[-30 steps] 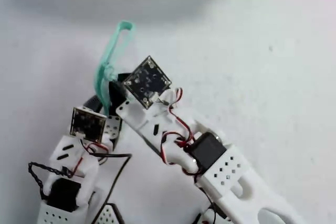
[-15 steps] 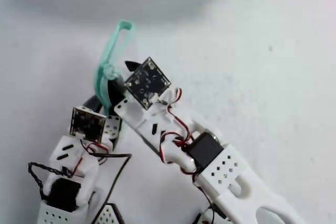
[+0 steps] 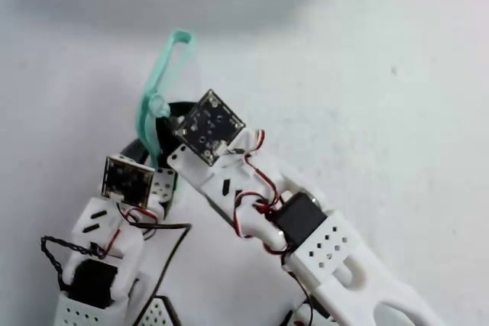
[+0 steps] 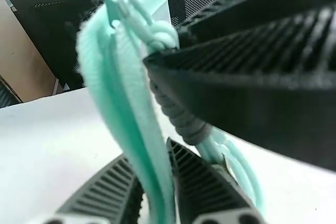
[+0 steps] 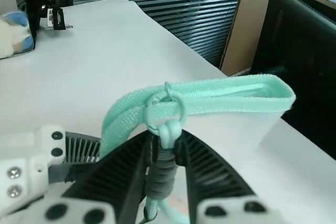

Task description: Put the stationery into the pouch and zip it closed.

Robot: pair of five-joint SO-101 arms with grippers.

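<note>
Jaws — both pairs, seemingly — on mint pouch (image 3: 159, 75)

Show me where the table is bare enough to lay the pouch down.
Bare: the table right of the right arm, and the strip beyond the pouch. Crowded: near left, where left gripper and right gripper hold it.

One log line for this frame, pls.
left end effector: shut on pouch edge | right end effector: shut on zipper pull | pouch: upright, zip edge up

A pouch (image 3: 162, 74) on the table (image 3: 367, 74)
It is clamped in the left gripper (image 4: 152, 163), its zip pull (image 5: 167, 128) in the right gripper (image 5: 165, 142) beyond.
</note>
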